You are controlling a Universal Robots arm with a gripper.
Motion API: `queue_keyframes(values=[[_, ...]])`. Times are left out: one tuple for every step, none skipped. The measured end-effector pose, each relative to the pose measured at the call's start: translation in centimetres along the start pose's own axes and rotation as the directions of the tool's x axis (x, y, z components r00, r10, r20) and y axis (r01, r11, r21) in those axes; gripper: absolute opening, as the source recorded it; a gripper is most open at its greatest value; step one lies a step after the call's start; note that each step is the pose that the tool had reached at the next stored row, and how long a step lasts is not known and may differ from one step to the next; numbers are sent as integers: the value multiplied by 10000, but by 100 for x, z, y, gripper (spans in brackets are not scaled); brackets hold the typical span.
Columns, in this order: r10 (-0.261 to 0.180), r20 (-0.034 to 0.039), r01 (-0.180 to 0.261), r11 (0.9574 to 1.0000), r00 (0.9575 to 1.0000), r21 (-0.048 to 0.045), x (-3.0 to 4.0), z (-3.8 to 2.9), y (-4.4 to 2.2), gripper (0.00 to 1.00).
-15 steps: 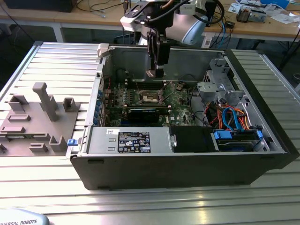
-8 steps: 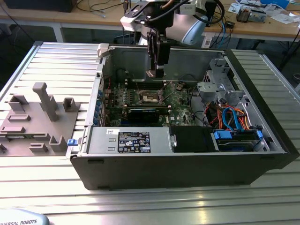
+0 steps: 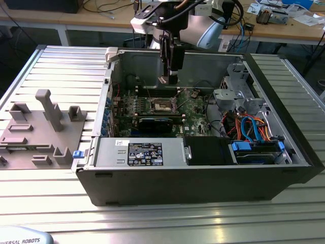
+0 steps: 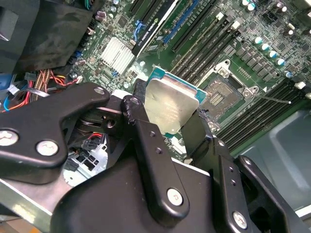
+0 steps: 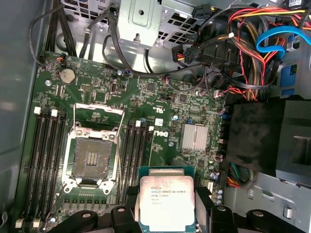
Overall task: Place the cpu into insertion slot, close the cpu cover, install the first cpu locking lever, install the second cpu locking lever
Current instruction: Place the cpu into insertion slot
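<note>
My gripper (image 5: 166, 213) is shut on the cpu (image 5: 166, 201), a silvery square chip gripped by its edges between the two black fingers (image 4: 141, 121). In the exterior view the gripper (image 3: 170, 77) hangs inside the open computer case, above the green board. The insertion slot (image 5: 92, 158) is a dark square recess with a metal rim, uncovered and apart from the chip to one side; it also shows past the chip as the slot (image 4: 221, 92). The cpu cover (image 5: 97, 110) stands raised at one edge of the slot. Thin locking levers run along the slot's sides.
The case walls (image 3: 193, 173) enclose the board. Long black memory slots (image 5: 46, 145) flank the socket, with a small heatsink (image 5: 194, 136) and bundled cables (image 5: 252, 39) nearby. A labelled box (image 3: 144, 152) and drive bay (image 3: 254, 150) sit along the front. A grey fixture (image 3: 40, 127) stands outside, on the exterior view's left.
</note>
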State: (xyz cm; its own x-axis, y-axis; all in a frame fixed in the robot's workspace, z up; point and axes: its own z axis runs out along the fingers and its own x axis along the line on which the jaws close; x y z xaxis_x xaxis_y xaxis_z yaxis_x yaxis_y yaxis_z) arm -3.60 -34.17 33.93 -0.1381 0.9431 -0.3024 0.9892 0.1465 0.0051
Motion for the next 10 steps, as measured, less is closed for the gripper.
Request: queue_keyframes(values=[[0,10,0,10000,10000,2,0,0,0,54],[-1,23,1,10000,10000,3,0,0,1,54],[-1,37,1,10000,10000,5,0,0,2,54],[-2,48,2,10000,10000,7,0,0,2,54],[-2,59,2,10000,10000,8,0,1,3,54],[-3,69,3,10000,10000,10,0,0,3,54],[-3,77,3,10000,10000,11,0,1,4,54],[-3,85,3,10000,10000,12,-1,1,4,54],[-4,91,4,10000,10000,13,-1,1,5,54],[-5,99,4,10000,10000,14,-1,1,5,54]])
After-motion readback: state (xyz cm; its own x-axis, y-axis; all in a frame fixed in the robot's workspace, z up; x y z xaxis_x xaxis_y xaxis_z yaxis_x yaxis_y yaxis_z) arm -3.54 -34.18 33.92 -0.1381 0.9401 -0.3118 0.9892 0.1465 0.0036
